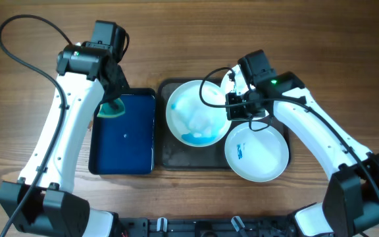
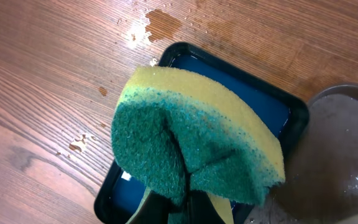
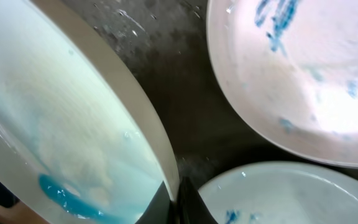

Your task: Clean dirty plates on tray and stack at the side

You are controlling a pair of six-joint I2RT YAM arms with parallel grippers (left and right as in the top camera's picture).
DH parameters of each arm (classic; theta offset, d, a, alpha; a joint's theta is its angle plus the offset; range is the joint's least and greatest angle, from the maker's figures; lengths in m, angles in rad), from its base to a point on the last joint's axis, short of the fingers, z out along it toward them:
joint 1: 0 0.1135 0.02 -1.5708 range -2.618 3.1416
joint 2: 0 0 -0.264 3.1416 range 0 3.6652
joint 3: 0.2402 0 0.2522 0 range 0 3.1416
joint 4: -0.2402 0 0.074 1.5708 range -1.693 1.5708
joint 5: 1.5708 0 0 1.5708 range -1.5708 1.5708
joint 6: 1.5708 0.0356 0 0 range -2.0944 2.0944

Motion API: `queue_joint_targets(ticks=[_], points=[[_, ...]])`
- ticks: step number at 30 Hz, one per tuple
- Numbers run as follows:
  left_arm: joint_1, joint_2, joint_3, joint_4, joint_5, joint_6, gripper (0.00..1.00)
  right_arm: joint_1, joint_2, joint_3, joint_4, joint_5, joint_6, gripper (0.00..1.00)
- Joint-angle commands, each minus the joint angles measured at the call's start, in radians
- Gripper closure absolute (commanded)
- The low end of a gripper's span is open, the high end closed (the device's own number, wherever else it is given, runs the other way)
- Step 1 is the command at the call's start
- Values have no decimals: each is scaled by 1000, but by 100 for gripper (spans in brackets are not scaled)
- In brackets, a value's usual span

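The right gripper [image 3: 176, 202] pinched the rim of a wet, smeared plate [image 3: 73, 124] above the tray [image 1: 176, 157]; such a thin hold could slip, dropping it onto the other plates [image 1: 256, 153]; the left gripper [image 2: 179, 208] clamped the sponge [image 2: 191, 130] over the blue tray [image 1: 124, 141].

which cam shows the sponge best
The left wrist view: the sponge fills the middle of the frame, green scouring face and yellow foam clear, pinched in the left gripper. Overhead shows only a small green sliver beneath that gripper, over the blue tray. The right wrist view misses it.
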Motion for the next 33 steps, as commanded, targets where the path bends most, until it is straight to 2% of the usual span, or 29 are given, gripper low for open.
queue_joint_targets(ticks=[1, 3, 10, 16, 22, 27, 33], points=[[42, -18, 18, 8, 7, 16, 96, 6, -12, 85, -128, 49, 38, 95], [87, -18, 18, 19, 7, 19, 96, 6, -12, 233, -277, 48, 55, 95], [182, -18, 18, 34, 15, 19, 96, 40, 78, 470, -443, 45, 37, 95], [215, -18, 18, 43, 22, 19, 96, 140, 256, 575, -465, 46, 30, 95], [274, -18, 18, 48, 23, 19, 96, 288, 430, 774, -511, 111, 39, 95], [331, -16, 18, 49, 23, 19, 96, 367, 477, 885, -519, 183, 64, 95], [402, -16, 18, 48, 35, 19, 96, 441, 477, 929, -501, 377, 84, 95]])
